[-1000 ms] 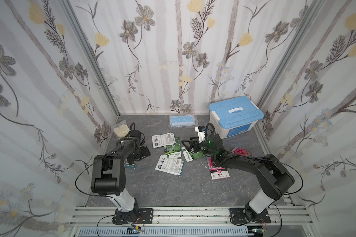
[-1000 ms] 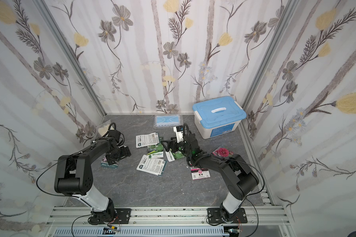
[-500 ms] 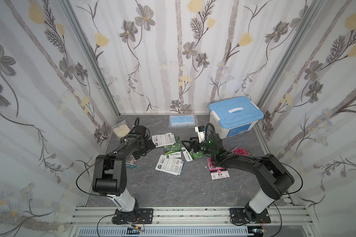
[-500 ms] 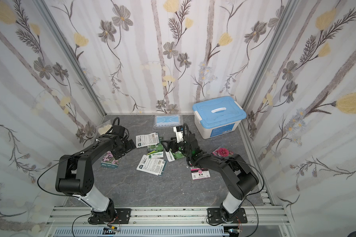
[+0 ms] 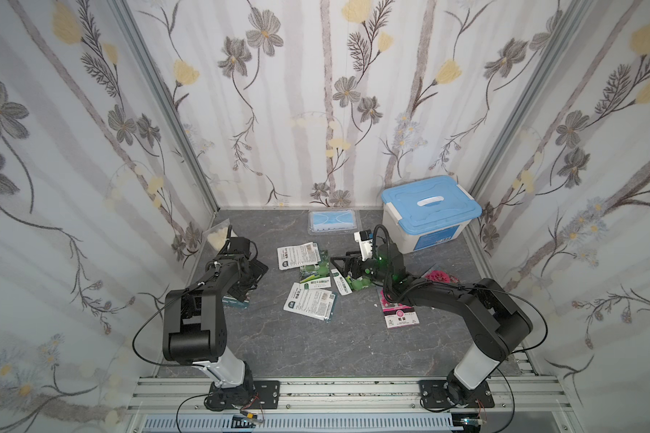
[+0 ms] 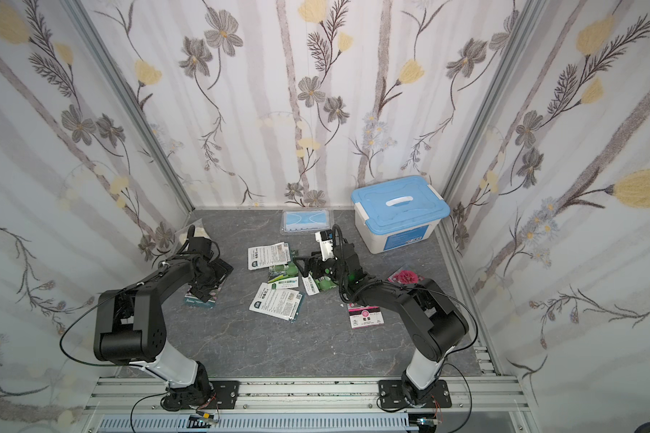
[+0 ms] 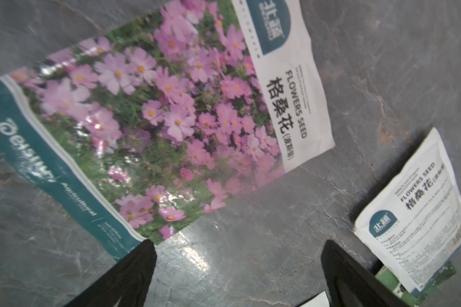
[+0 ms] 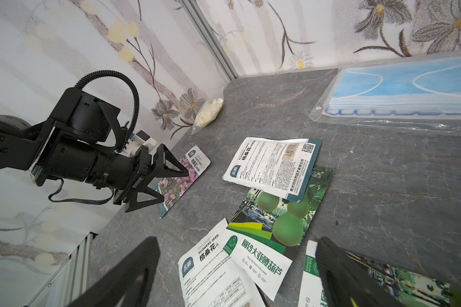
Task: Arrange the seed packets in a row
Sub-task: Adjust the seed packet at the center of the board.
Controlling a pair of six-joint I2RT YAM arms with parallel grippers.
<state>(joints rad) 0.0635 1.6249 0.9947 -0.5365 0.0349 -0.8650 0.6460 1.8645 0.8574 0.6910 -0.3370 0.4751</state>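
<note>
Seed packets (image 5: 310,279) lie scattered on my grey surface (image 5: 316,348), not in a row. Most sit in a loose overlapping cluster around the middle. A white-backed packet (image 6: 269,255) on the far side lies partly on a gourd packet (image 8: 282,218). That gourd packet's printed end overlaps a second white-backed packet (image 5: 309,305), and a second gourd packet (image 5: 342,284) lies just beside them under my right tool (image 8: 236,242). That tool hangs well above the cluster, fingers spread wide with nothing between them. Towards the right edge a red-bloom packet (image 5: 398,316) lies partly beneath the right arm, with a second red-bloom packet (image 6: 406,276) beyond it, nearer the blue-lidded box (image 5: 430,210) in the far right corner. A purple-flower packet (image 7: 155,127) lies face up near the left edge, apart from the cluster. My left tool (image 8: 175,186) hovers beside it, fingers spread and gripping nothing. One fingertip (image 7: 141,255) shows at the packet's corner, and I cannot tell whether it touches. A clear bag of blue masks (image 5: 333,221) lies along the far edge, and a small bag of cream stuff (image 5: 216,236) leans at the left edge near the far corner.
</note>
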